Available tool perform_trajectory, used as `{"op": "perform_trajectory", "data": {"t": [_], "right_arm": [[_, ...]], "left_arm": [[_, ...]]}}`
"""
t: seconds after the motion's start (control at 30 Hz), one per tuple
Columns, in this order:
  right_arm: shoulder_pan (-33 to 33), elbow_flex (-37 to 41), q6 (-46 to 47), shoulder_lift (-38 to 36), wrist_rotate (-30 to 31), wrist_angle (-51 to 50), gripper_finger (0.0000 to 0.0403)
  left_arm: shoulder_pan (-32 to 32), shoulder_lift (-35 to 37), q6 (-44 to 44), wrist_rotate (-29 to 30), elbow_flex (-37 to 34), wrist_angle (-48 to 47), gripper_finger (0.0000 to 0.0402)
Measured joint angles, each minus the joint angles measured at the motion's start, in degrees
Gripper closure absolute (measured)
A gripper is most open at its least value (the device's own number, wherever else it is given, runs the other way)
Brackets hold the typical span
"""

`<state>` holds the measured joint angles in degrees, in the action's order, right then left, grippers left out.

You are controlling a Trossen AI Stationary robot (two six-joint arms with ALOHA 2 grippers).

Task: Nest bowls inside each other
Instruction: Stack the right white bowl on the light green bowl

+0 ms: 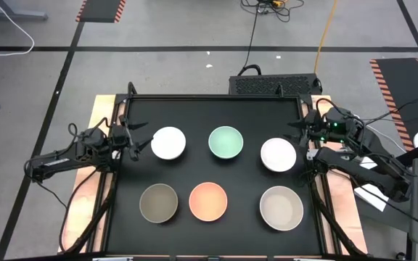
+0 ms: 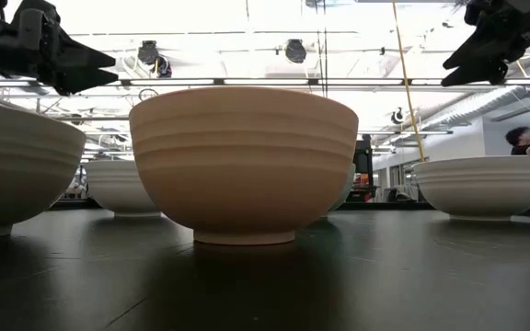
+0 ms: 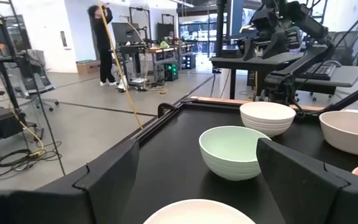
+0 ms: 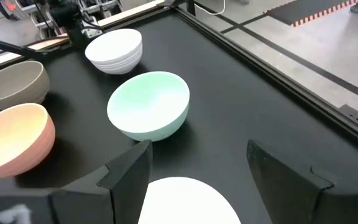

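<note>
Six bowls stand apart on their bases on the black table top. Far row: a white bowl (image 1: 168, 143), a mint green bowl (image 1: 226, 141) and a second white bowl (image 1: 278, 154). Near row: an olive-grey bowl (image 1: 159, 202), a peach-orange bowl (image 1: 208, 201) and a beige bowl (image 1: 281, 207). My left gripper (image 1: 142, 144) stands open at the table's left edge, just left of the first white bowl (image 3: 197, 213). My right gripper (image 1: 301, 135) is open at the right edge, beside the second white bowl (image 4: 182, 200). Neither touches a bowl.
A raised black rim (image 1: 216, 97) frames the table top. Wooden boards (image 1: 100, 109) lie outside it on both sides. A black box (image 1: 274, 85) sits behind the far edge. A person (image 3: 104, 43) stands far off in the room.
</note>
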<state>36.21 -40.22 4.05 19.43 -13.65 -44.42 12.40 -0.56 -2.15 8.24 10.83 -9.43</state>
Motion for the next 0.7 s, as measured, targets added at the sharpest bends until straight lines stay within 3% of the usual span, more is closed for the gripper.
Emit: {"op": "perform_trajectory", "data": {"t": [0.7], "right_arm": [[0.0,0.0,0.2,-0.1,-0.1,0.2,0.0149]], "left_arm": [[0.0,0.0,-0.3,-0.8,0.0,-0.3,0.0073]]}}
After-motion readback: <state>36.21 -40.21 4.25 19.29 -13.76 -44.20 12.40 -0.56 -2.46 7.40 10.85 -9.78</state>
